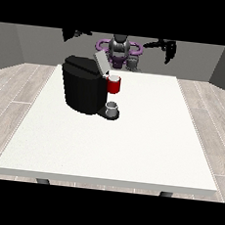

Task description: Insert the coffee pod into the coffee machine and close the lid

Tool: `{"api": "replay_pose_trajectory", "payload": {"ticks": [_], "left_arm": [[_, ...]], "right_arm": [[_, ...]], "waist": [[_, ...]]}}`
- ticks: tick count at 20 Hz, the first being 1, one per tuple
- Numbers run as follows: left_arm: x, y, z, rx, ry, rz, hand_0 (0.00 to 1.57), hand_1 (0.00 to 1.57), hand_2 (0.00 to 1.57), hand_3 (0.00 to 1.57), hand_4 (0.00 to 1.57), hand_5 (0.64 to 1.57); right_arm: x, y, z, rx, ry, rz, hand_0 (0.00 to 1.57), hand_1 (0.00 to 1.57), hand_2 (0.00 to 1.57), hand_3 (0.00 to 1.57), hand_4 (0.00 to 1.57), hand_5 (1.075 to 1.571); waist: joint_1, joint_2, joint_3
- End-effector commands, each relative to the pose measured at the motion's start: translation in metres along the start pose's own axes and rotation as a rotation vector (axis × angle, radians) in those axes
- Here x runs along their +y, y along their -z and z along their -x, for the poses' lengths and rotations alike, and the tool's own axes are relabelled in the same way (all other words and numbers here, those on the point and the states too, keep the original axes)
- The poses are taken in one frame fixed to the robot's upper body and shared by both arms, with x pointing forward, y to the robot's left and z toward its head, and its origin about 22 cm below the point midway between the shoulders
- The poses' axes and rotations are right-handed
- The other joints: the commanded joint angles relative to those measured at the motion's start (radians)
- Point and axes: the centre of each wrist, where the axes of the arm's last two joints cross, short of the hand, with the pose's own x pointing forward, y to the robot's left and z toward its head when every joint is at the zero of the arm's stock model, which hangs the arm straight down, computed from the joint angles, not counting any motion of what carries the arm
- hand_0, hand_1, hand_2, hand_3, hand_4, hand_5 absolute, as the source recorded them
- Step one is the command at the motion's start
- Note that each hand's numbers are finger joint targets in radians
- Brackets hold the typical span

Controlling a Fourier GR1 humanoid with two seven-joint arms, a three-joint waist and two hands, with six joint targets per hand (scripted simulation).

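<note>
White table (130, 151) front bare, coffee machine (83, 84) far-left

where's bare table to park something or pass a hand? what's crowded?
Bare: the whole near half of the table, from the grey cup to the front edge, and the strip at the view's right of the red pod holder. Crowded: the far corner at the view's left, filled by the coffee machine with its lid raised.

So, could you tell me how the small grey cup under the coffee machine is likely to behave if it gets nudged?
The grey cup looks small and probably light, so a nudge would likely slide it off the machine's base. It stands upright and squat, so tipping seems less likely. The black coffee machine beside it looks bulky and should stay put.
</note>
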Motion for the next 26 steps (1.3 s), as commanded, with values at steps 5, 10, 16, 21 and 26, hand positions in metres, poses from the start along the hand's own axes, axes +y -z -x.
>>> {"api": "replay_pose_trajectory", "payload": {"ticks": [5,10,16,21,26], "left_arm": [[-0.013,-0.016,0.011,-0.007,-0.141,0.051,0.0,0.0,0.0,0.0,0.14,1.571],[-0.018,-0.031,0.017,-0.073,-0.149,0.022,0.0,0.0,0.0,0.0,0.0,1.571],[-0.022,-0.025,-0.022,-0.075,-0.157,0.052,0.0,0.0,0.0,0.0,0.0,1.571],[-0.014,-0.059,0.003,-0.118,-0.178,-0.041,0.0,0.0,0.0,0.0,0.0,1.571],[-0.026,-0.061,-0.021,-0.115,-0.151,-0.035,0.0,0.0,0.0,0.0,0.0,1.571]], "right_arm": [[-0.002,0.012,-0.017,-0.057,-0.045,-0.083,0.0,0.0,0.0,0.0,0.0,1.571],[0.021,0.027,-0.038,-0.105,-0.068,-0.14,0.0,0.0,0.0,0.0,0.24,1.571],[0.026,0.047,-0.048,-0.073,-0.074,-0.148,0.0,0.0,0.0,0.0,0.12,1.571],[0.024,0.05,-0.045,-0.137,-0.038,-0.19,0.0,0.0,0.0,0.0,0.0,1.571],[0.035,0.066,-0.048,-0.067,0.007,-0.192,0.0,0.0,0.0,0.0,0.0,1.571]], "waist": [[0.102,0.003,0.0007],[0.121,0.069,0.0005],[0.162,0.075,0.0007],[0.121,0.165,0.0005],[0.121,0.175,0.0005]]}}
